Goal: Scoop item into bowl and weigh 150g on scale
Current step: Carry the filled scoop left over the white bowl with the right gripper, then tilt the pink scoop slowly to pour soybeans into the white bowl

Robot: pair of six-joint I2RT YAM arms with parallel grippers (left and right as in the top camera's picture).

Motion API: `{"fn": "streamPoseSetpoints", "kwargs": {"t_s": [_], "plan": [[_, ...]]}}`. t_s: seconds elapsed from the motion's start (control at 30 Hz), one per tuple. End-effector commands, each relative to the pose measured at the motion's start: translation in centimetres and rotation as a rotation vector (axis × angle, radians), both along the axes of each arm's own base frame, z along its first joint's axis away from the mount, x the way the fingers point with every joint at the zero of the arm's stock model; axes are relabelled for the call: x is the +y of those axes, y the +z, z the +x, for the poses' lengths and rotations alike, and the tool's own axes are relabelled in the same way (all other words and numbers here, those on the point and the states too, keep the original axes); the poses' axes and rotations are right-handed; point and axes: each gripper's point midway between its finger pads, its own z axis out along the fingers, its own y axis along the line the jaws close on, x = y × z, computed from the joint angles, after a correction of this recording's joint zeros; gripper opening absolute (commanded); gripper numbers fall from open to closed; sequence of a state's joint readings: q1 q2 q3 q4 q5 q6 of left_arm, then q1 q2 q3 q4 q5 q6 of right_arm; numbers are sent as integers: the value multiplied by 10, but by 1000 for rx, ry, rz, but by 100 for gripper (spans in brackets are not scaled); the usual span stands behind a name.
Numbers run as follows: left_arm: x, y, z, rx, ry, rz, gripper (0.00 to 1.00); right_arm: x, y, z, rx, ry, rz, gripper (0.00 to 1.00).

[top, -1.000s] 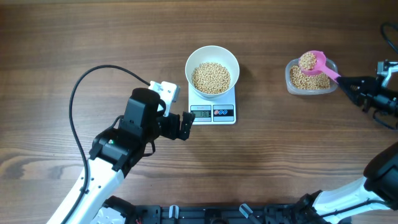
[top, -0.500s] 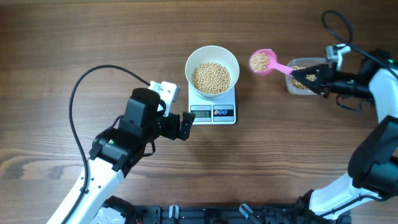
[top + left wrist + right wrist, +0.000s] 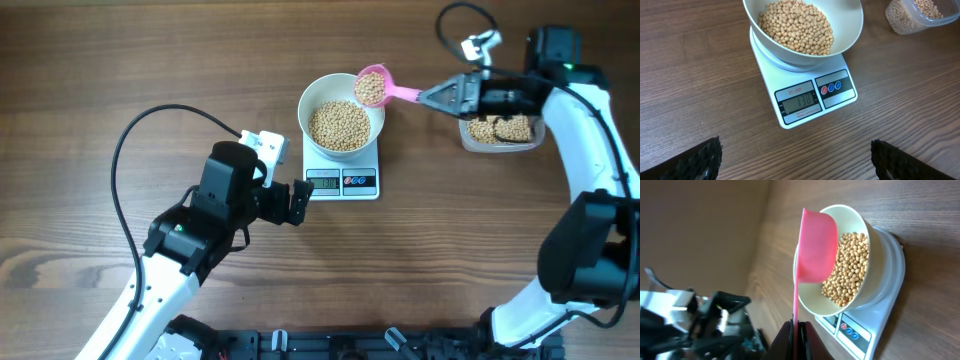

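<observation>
Hovering loaded scoop over bowl's right rim

Pinches pink scoop (image 3: pixel 402 95) by handle end in right gripper (image 3: pixel 428 97), fingers clenched on it. Carries heap of beans (image 3: pixel 372 88) in cup, cup overlapping upper-right edge of white bowl (image 3: pixel 305 100), handle pointing right. Shows bowl centred on scale (image 3: pixel 343 183), part full, display reading 138. Rests left gripper (image 3: pixel 298 202) just beside scale's front-left corner, not touching, jaws spread wide, grasping nothing. Places clear tub (image 3: pixel 500 141) with more beans under right arm, well apart from bowl, bare wood table (image 3: pixel 120 60) between tub and scale.
</observation>
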State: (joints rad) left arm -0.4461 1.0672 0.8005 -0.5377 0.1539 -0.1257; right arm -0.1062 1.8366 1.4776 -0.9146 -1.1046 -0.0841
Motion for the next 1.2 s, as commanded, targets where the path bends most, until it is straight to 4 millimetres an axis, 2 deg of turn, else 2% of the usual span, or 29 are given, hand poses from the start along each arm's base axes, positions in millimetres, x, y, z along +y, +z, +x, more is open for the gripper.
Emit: {"fn": "streamPoseSetpoints", "kwargs": {"t_s": [0.0,0.07,0.3,0.37,0.57,0.67,0.97,1.17], "plan": [[0,3,-1,-15,-13,0,100,16,-7,9,-60,30,-148,4],[0,3,-1,-15,-13,0,100,28,-4,9,-136,58,-223,4],[0,3,-1,-15,-13,0,100,45,21,14,-347,88,-351,4],[0,3,-1,-15,-13,0,100,49,22,13,-377,105,-366,4],[0,3,-1,-15,-13,0,100,65,21,6,-450,187,-392,4],[0,3,-1,-15,-13,0,100,63,16,9,-451,175,-448,4],[0,3,-1,-15,-13,0,100,63,15,8,-485,204,-464,4],[0,3,-1,-15,-13,0,100,70,10,3,-495,239,-497,4]]}}
